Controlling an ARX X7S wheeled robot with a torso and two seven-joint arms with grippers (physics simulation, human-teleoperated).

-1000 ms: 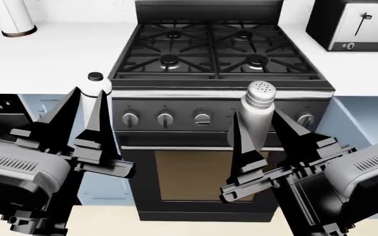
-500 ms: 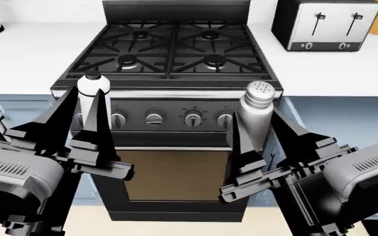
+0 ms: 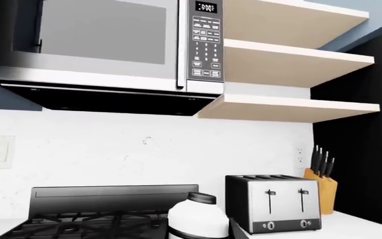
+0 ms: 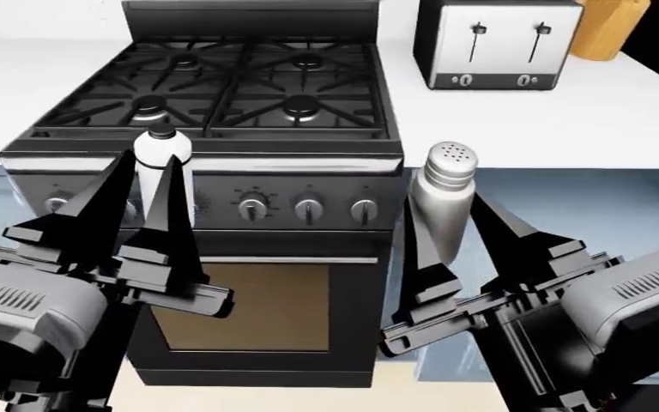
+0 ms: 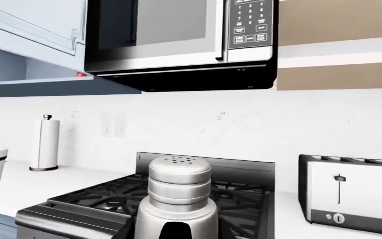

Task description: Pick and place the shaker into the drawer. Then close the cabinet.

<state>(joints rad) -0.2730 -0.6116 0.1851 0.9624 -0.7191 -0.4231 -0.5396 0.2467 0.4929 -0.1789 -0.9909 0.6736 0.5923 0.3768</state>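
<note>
Swinging the base rightward is what the last second shows you: in the head view the stove (image 4: 209, 163) has slid toward the left of the frame and the toaster (image 4: 498, 43) has come in from the right edge, with a knife block (image 4: 613, 26) now peeking beside it; both arms have kept their pose against the torso, so the motion is the body's, not the arms'.

Your right gripper (image 4: 456, 249) stays clamped on the shaker (image 4: 444, 202), which stands upright between the fingers with its perforated cap clear above them; the right wrist view confirms it, cap up and centred (image 5: 177, 199). Your left gripper (image 4: 135, 215) has a white bottle (image 4: 164, 159) with a dark cap standing between its fingers; whether they press on it I cannot tell.

The open drawer is coming into the head view, its pale blue interior showing right of the stove; the shaker is lifted and carried but nowhere near placed. I judge you are still in transit; keep turning until the open drawer comes fully under the head camera, and hold the shaker level as the body moves, since a tall smooth cylinder gripped low could tip.
</note>
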